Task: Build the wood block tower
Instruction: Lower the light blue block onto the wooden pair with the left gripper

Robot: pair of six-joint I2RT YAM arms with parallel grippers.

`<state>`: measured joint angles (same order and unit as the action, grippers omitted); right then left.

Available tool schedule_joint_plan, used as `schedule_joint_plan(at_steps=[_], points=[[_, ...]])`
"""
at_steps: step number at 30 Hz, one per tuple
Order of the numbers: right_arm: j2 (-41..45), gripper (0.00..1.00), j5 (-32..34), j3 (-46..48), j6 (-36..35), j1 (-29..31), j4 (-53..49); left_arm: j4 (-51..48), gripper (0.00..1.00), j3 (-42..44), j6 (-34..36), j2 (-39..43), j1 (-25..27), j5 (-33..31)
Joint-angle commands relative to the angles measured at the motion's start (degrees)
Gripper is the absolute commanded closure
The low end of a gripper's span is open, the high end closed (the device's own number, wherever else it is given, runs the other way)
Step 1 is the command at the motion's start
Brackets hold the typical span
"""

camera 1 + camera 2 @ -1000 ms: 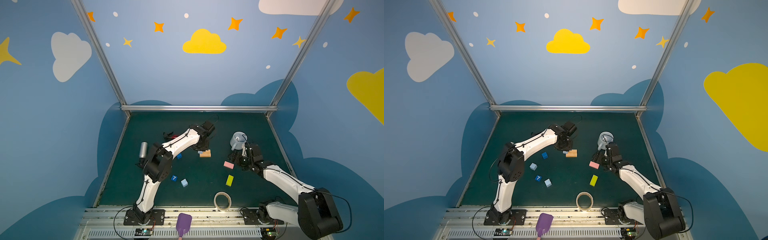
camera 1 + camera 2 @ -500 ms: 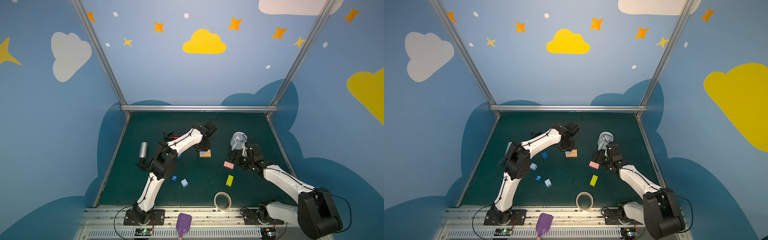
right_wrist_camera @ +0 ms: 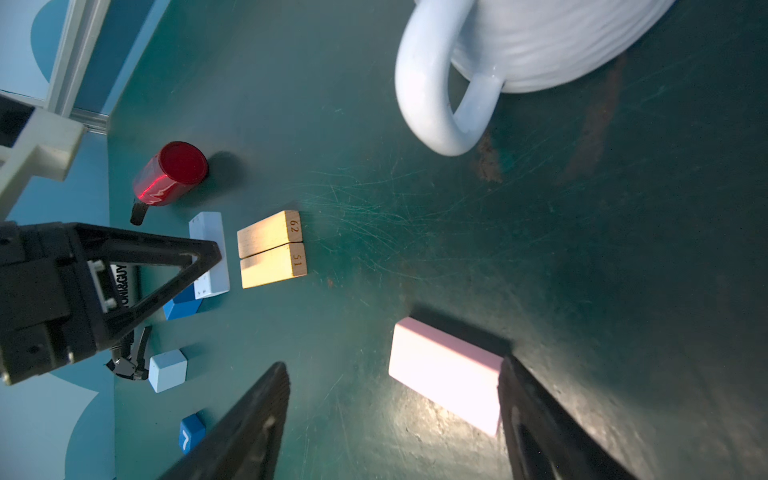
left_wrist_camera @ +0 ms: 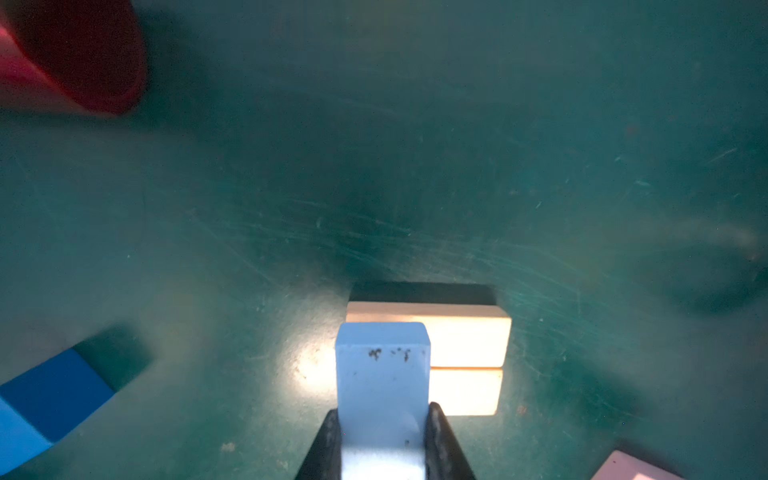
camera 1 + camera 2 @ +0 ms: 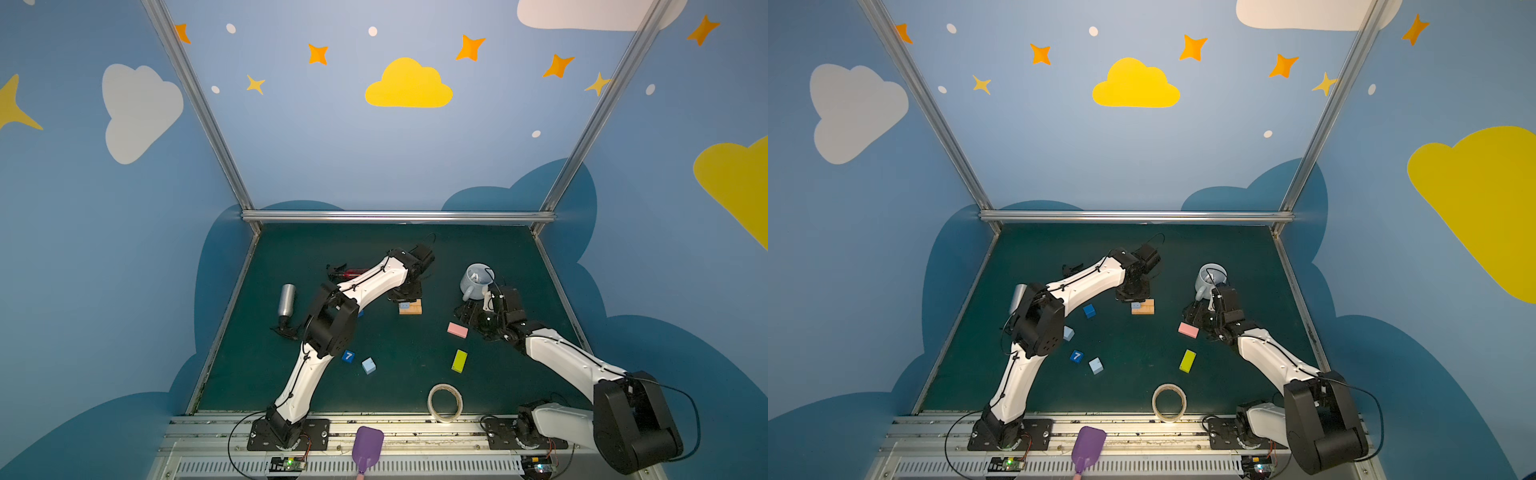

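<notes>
Left end effector grips light-blue block; right (gaping).

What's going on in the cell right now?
The left gripper is shut on a light-blue flat block, holding it at the edge of two orange blocks lying side by side; contact is unclear. The right gripper stands open short of the pink block, which lies on the mat. The yellow-green block lies loose.

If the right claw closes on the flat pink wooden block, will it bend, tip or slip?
The flat pink wooden block looks solid, so it should stay stiff. Lying on its broad face, it would probably slide, not tip or roll. It sits beyond the tips of the open right claw, so the claw must reach it first.
</notes>
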<state>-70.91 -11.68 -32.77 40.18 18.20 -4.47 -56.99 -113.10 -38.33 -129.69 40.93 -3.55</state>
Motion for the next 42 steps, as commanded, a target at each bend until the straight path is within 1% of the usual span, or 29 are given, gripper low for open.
schedule_joint_plan(at_steps=[1,12,42], points=[[-0.3,0.23,-0.4,0.5,0.3,-0.2,0.8,-2.7,0.89,-1.8,-0.3,-2.2,0.6,-2.0],[-0.4,0.23,-0.5,0.7,0.5,-0.3,1.1,-2.8,0.88,-1.7,-0.7,-2.8,1.1,-2.9],[-0.9,0.23,-0.9,0.8,0.6,-0.4,1.5,-3.0,0.78,-2.5,-0.3,-4.0,1.5,-3.4]])
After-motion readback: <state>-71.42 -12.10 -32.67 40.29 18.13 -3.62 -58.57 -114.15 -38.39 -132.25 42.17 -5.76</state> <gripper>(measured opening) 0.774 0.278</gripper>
